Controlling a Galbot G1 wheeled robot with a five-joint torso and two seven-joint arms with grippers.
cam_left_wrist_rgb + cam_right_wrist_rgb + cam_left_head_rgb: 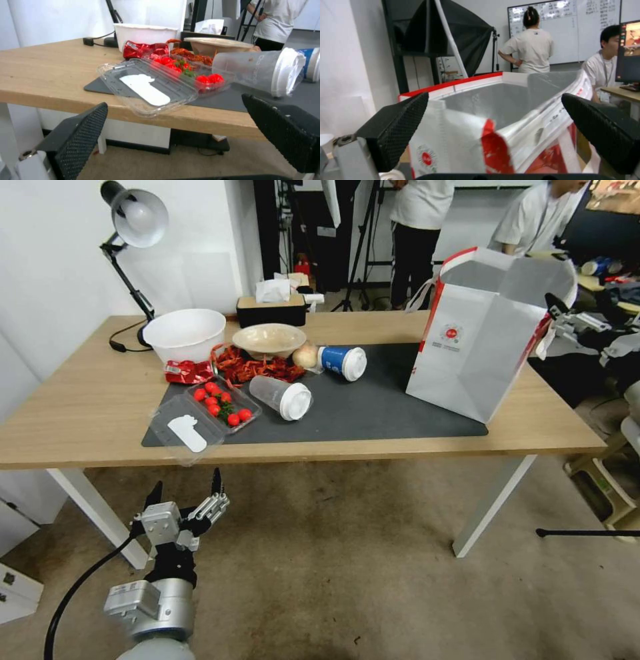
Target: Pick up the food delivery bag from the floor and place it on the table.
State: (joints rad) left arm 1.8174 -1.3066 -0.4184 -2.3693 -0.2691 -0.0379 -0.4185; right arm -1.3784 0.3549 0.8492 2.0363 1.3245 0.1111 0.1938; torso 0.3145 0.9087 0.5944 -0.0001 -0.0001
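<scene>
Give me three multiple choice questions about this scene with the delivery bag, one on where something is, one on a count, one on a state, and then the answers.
1. Where does the food delivery bag stand?
A. on the floor under the table
B. on the table's right end, partly on the dark grey mat
C. inside the white bowl

2. How many lidded cups lie on their sides on the mat?
A. two
B. four
C. none

3. How is the right claw set?
A. shut on the bag's strap
B. shut on a cup
C. open, fingers apart by the bag's rim

Answers:
1 B, the bag's base rests on the table and the mat.
2 A, a clear cup and a blue cup.
3 C, the wrist view shows both fingers spread.
</scene>
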